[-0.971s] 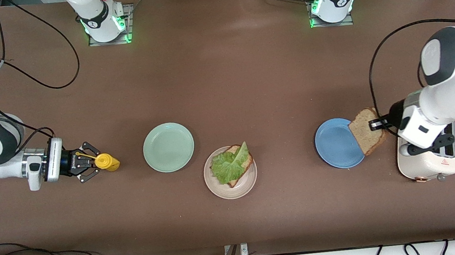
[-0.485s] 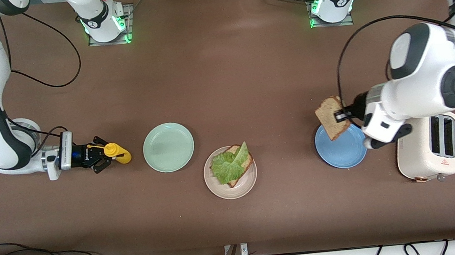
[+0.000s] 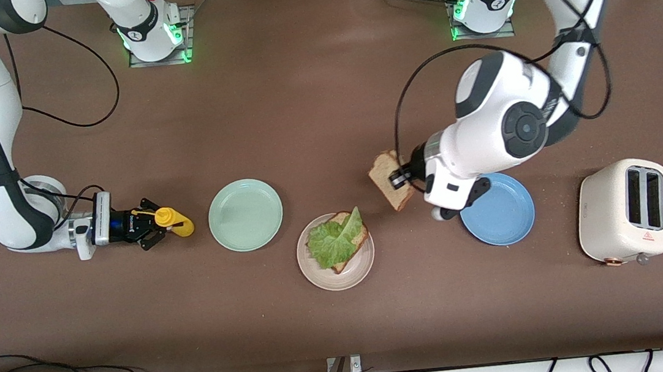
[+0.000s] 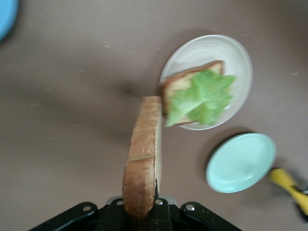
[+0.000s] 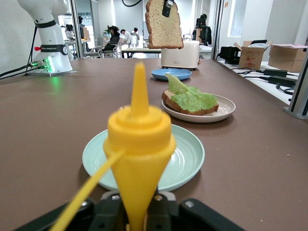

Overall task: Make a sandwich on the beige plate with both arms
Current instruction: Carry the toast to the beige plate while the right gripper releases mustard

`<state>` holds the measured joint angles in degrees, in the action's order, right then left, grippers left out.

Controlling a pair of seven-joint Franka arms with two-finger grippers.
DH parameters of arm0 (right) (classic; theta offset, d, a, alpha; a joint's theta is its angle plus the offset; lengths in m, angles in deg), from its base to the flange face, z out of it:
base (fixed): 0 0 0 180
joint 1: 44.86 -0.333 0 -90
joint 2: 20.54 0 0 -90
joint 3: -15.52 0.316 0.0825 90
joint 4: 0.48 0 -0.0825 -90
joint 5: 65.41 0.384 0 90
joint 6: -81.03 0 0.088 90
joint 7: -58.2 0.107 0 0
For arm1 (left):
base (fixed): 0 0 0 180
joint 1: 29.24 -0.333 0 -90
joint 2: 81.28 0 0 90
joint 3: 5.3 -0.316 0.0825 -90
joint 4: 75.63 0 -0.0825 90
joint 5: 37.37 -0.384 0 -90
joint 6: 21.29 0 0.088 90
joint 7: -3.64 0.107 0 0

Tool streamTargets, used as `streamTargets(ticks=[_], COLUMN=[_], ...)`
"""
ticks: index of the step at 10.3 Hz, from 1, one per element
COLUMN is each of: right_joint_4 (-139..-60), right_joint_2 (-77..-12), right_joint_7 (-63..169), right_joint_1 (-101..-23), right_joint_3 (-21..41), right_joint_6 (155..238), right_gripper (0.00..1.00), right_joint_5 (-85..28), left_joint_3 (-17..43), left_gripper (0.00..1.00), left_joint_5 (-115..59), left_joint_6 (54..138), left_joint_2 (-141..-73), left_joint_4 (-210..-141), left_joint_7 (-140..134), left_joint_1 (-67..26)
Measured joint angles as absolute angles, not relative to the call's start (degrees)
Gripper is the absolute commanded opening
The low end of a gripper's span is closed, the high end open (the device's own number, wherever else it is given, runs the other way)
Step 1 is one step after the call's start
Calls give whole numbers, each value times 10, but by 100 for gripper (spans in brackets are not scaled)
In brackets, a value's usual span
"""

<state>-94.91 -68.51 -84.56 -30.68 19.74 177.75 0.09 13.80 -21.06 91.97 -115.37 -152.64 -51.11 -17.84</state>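
- Since a second ago, the left arm has swung away from the white toaster and carried its bread slice past the blue plate toward the middle of the table.
- The right arm has also shifted, bringing the yellow squeeze bottle closer to the mint-green plate.
- The surface is a brown table, with loose black cables along the edge nearest the front camera.
- The right wrist view shows a room with desks, cardboard boxes and people seated far off.
- The left gripper is clamped on the bread slice, holding it by one edge in the air over bare table, between the blue plate and the beige plate.
- The beige plate holds the other bread slice with a lettuce leaf on top.
- The right gripper sits low over the table beside the mint-green plate, its fingers around the yellow squeeze bottle.
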Motion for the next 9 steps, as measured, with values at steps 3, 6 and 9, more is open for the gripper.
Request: streamTargets(ticks=[3, 6, 9], right_joint_4=[-948, -946, -935], right_joint_2=[-690, -689, -666], right_joint_7=[-847, -848, -789], right_joint_1=[-308, -308, -327], right_joint_3=[181, 144, 84], right_joint_6=[1769, 1768, 1768], right_gripper=[100, 100, 100], right_joint_5=[13, 13, -4], left_joint_3=[138, 138, 136], left_gripper=[0, 0, 0], left_joint_5=[-157, -145, -145], left_joint_6=[1049, 1182, 1211], left_joint_2=[-1183, -1224, -1241], left_joint_4=[-1526, -1527, -1527], left_joint_7=[-524, -541, -557], left_joint_1=[-158, -126, -112])
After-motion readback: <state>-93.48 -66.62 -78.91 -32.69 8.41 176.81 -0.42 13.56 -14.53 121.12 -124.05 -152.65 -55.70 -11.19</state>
